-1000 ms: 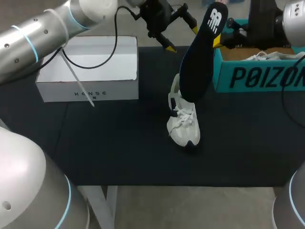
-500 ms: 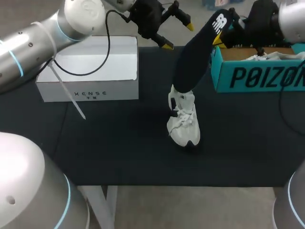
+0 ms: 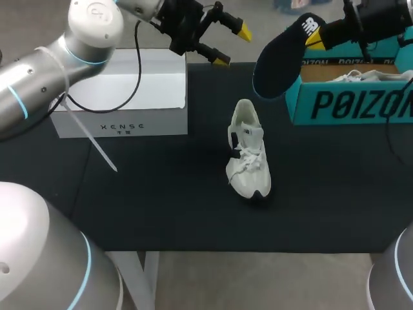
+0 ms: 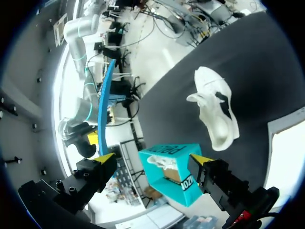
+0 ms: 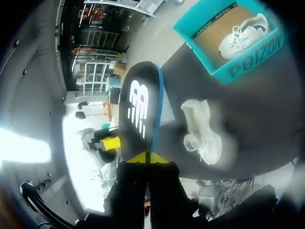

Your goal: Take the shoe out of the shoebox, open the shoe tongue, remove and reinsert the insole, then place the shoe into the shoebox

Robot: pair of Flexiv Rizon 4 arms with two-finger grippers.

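A white shoe (image 3: 247, 158) lies on the black table mat, toe toward the front edge; it also shows in the wrist views (image 4: 217, 112) (image 5: 202, 129). My right gripper (image 3: 314, 37) (image 5: 145, 157) is shut on one end of the dark insole (image 3: 281, 58) (image 5: 140, 107), which hangs in the air above and behind the shoe, clear of it. My left gripper (image 3: 231, 45) (image 4: 152, 162) stands open and empty in the air by the back edge, left of the insole. The teal shoebox (image 3: 348, 97) (image 4: 174, 167) (image 5: 233, 40) stands at the back right.
A second white shoe (image 3: 352, 76) lies inside the teal shoebox. A white open box (image 3: 122, 97) stands at the back left, under my left arm. A thin white strap (image 3: 90, 139) hangs from that arm over the mat (image 3: 161, 194).
My right gripper has pulled the insole up out of the shoe and swung it up to the right. The left gripper drifted slightly left and back, still open.
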